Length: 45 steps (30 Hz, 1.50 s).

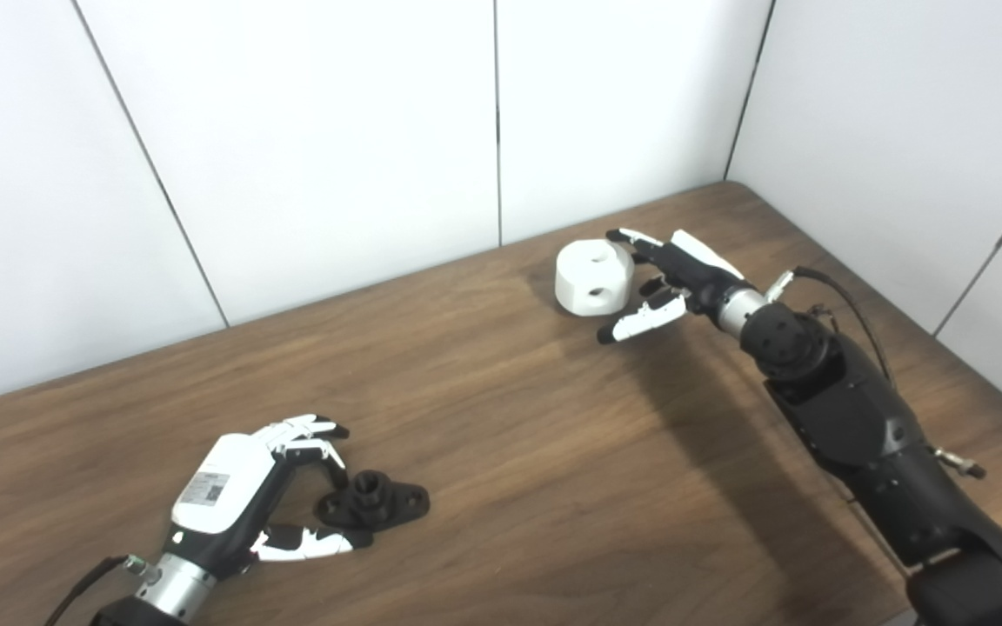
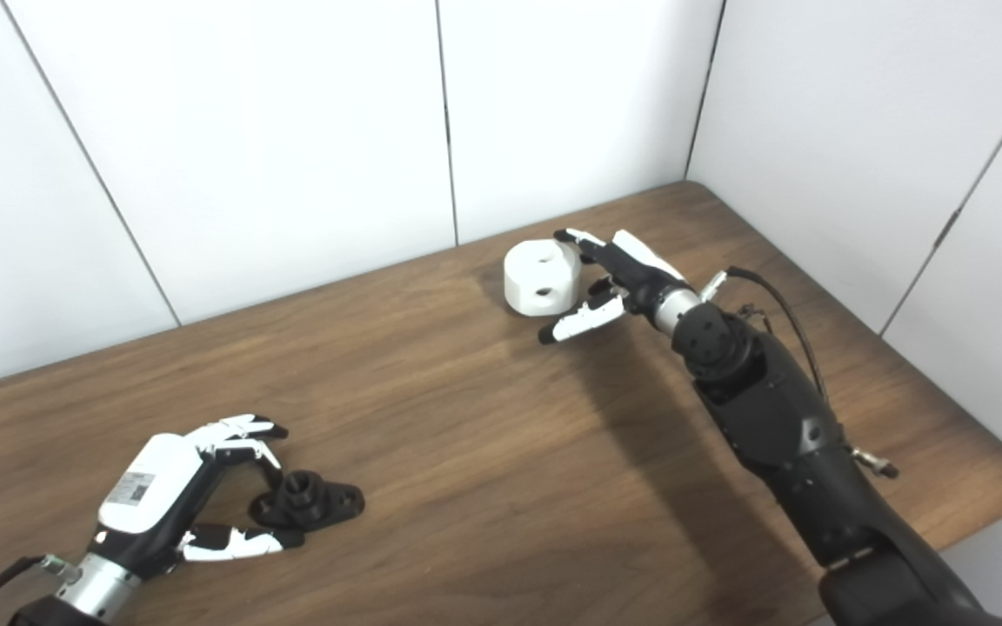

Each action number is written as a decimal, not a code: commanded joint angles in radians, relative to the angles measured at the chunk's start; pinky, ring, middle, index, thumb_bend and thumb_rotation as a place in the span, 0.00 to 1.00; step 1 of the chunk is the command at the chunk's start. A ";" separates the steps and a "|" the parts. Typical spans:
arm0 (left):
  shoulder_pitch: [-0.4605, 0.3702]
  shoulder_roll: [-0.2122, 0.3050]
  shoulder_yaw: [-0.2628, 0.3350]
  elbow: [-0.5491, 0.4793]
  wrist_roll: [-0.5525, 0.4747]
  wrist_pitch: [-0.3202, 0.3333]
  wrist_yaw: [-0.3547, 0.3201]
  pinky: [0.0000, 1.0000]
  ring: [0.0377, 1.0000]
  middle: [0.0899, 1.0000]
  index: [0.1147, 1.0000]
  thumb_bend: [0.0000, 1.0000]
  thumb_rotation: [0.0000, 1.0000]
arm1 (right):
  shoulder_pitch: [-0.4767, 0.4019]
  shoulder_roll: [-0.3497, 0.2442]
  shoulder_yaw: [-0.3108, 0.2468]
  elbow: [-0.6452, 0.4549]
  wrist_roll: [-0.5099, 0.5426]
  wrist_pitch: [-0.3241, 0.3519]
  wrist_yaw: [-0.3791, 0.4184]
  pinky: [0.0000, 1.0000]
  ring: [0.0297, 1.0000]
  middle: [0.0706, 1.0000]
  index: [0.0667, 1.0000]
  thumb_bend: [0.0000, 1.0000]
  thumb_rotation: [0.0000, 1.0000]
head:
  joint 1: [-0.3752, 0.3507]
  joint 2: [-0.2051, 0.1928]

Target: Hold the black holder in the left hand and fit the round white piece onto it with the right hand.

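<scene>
The black holder (image 1: 373,502) lies flat at the near left of the counter (image 1: 501,435), between the spread fingers and thumb of the left hand (image 1: 268,487), not gripped. At the far right, the white piece (image 1: 593,276) rests just beside the right hand (image 1: 668,283), whose fingers are apart. Only the right eye view shows the counter's rounded right corner.
</scene>
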 commanded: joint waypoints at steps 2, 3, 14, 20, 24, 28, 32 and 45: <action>0.092 0.052 -0.020 0.079 0.029 0.026 -0.027 0.76 0.82 0.75 0.41 0.52 0.05 | -0.065 -0.005 0.011 0.021 -0.025 -0.012 -0.030 0.74 0.91 0.97 0.93 0.94 0.30 | -0.001 0.000; 0.093 0.052 -0.020 0.078 0.033 0.026 -0.028 0.76 0.82 0.75 0.41 0.52 0.05 | -0.070 -0.001 0.014 0.036 -0.027 -0.019 -0.035 0.74 0.91 0.96 0.93 0.94 0.30 | 0.001 0.002; 0.099 0.060 -0.035 0.067 0.034 0.028 -0.009 0.74 0.81 0.74 0.41 0.52 0.05 | -0.100 0.017 0.028 0.136 -0.015 -0.054 -0.075 0.75 0.90 0.95 0.93 0.93 0.29 | 0.014 0.012; 0.100 0.064 -0.025 0.055 0.029 0.032 -0.040 0.75 0.82 0.75 0.41 0.52 0.05 | -0.088 0.017 0.028 0.142 -0.012 -0.062 -0.086 0.78 0.91 0.95 0.94 0.92 0.27 | 0.017 0.018; 0.102 0.067 -0.018 0.045 0.013 0.040 -0.073 0.78 0.83 0.77 0.41 0.52 0.05 | -0.087 0.008 0.046 0.140 -0.026 -0.063 -0.075 0.78 0.92 0.96 0.94 0.93 0.30 | 0.018 0.019; 0.098 0.068 -0.015 0.041 0.026 0.040 -0.068 0.76 0.83 0.76 0.41 0.52 0.05 | -0.097 0.003 0.063 0.145 -0.016 -0.070 -0.041 0.76 0.92 0.97 0.94 0.91 0.26 | 0.023 0.026; 0.103 0.067 -0.005 0.025 0.012 0.052 -0.092 0.78 0.84 0.76 0.41 0.52 0.05 | -0.112 0.002 0.086 0.149 -0.015 -0.071 -0.015 0.73 0.90 0.95 0.92 0.92 0.22 | 0.030 0.029; 0.120 0.058 0.006 -0.018 0.012 0.098 -0.147 0.81 0.86 0.79 0.41 0.52 0.05 | -0.127 0.022 0.128 0.156 -0.018 -0.070 -0.013 0.76 0.90 0.94 0.90 0.91 0.18 | 0.038 0.038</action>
